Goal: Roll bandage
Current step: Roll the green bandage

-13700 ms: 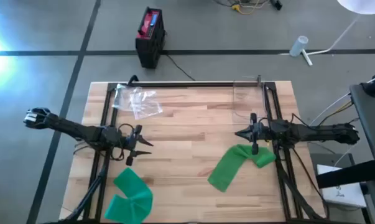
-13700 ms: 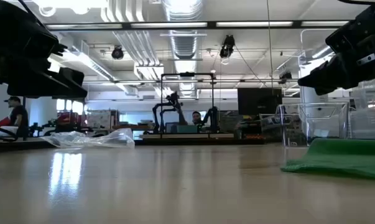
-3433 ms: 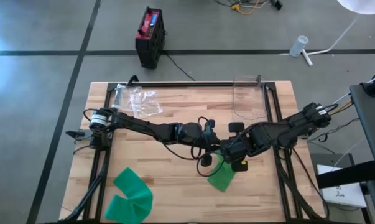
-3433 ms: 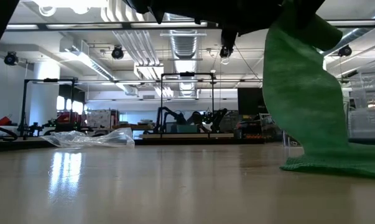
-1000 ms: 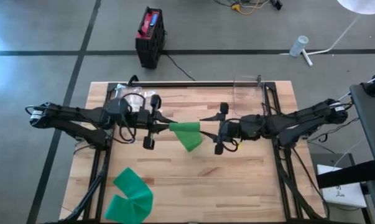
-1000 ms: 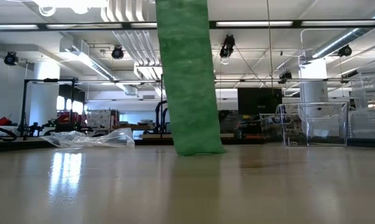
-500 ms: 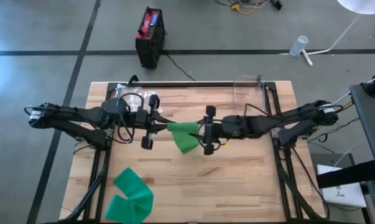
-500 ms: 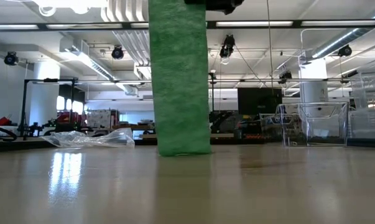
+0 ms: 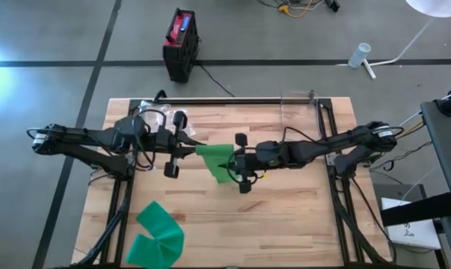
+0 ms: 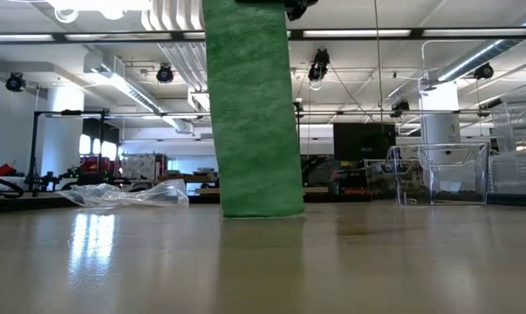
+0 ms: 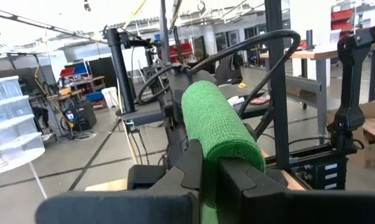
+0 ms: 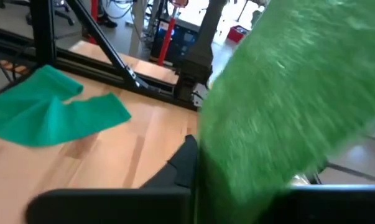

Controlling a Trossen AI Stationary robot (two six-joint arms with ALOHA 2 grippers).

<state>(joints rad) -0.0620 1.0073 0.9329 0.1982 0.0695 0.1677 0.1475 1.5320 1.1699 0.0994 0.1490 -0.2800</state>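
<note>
Change: the right gripper (image 9: 231,164), open and short of the cloth a second ago, has moved in toward mid-table and closed its fingers on the green bandage (image 9: 216,161).
Meaning for the task: the strip now appears pinched by both grippers, so rolling can likely begin; no turns are wound yet.
Left gripper (image 9: 193,149): shut on the bandage's upper end, the cloth draped over its fingers in the left wrist view.
Bandage, location: held above the middle of the wooden table (image 9: 300,224), between the two grippers; in the low view it hangs as a flat upright band with its lower edge at the tabletop.
Bandage, material: soft crepe-like weave, matte, faintly ribbed, limp.
Second green bandage (image 9: 154,235): lies folded flat near the table's front-left corner, untouched.
Plastic bag (image 9: 159,118): clear, crinkled, at the back left.
Clear bin (image 10: 437,174): rigid, transparent, box-shaped, at the back right.
</note>
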